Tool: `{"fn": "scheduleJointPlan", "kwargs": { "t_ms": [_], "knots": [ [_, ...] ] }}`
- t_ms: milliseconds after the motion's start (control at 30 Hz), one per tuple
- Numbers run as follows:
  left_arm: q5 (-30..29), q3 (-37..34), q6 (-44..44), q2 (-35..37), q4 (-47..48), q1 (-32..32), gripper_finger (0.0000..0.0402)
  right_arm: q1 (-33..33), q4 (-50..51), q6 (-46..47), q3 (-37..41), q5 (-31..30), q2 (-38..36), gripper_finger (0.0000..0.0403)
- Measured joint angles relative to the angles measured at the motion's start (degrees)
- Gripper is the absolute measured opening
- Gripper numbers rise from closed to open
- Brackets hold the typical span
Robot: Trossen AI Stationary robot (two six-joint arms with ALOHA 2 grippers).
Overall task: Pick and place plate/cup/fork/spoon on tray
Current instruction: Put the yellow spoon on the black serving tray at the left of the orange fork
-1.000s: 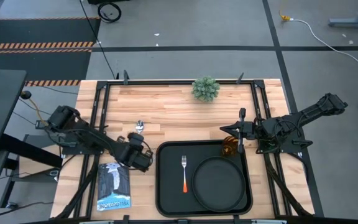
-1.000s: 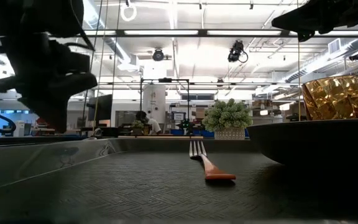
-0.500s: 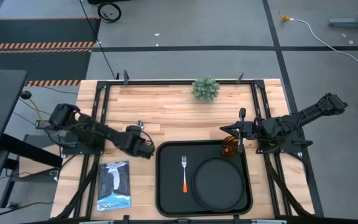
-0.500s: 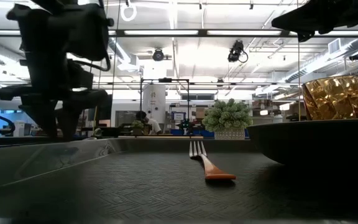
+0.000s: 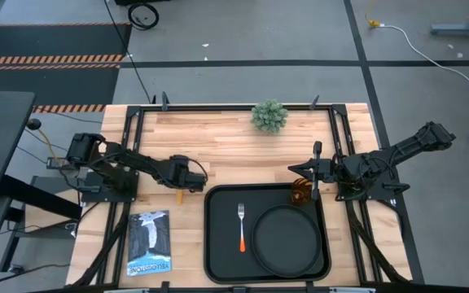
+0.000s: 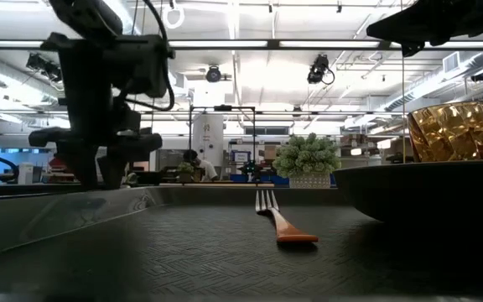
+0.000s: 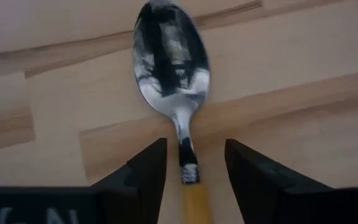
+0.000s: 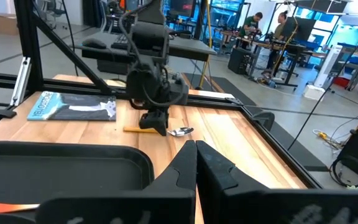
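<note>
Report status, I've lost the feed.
Left gripper open, straddling spoon on table. Right gripper shut, idle by cup. Nothing in the way.

text: lettering on booklet cover | too small to read | no other text

Potted plant, blue booklet

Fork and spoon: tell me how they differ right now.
The fork lies on the tray; the spoon lies on the bare wooden table. The fork ends in tines, the spoon in a rounded bowl. The left gripper straddles the spoon with open jaws; nothing is at the fork. The fork has an orange handle, the spoon a yellow one.
</note>
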State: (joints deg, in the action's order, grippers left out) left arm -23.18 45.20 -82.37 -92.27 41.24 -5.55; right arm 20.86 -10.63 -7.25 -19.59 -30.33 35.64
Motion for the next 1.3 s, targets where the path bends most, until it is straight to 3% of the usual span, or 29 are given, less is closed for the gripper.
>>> {"fn": "scheduleJointPlan", "kwargs": {
  "t_ms": [267, 767, 1300],
  "knots": [
    [0.58, -2.35, 0.33, 0.07, -3.78, 1.0, 0.0152, 0.0, 0.0, 0.0, 0.0, 0.01, 0.0, 0.0005],
    [3.06, -2.33, 2.47, 0.09, -4.41, 1.03, 0.0052, 0.0, -0.02, -0.07, 0.0, 0.01, 0.0, 0.0005],
    [6.14, -2.56, 3.59, 4.22, -9.63, 0.08, 0.0044, 0.0, 0.12, -0.02, 0.0, 0.0, 0.0, 0.0005]
  ]
}}
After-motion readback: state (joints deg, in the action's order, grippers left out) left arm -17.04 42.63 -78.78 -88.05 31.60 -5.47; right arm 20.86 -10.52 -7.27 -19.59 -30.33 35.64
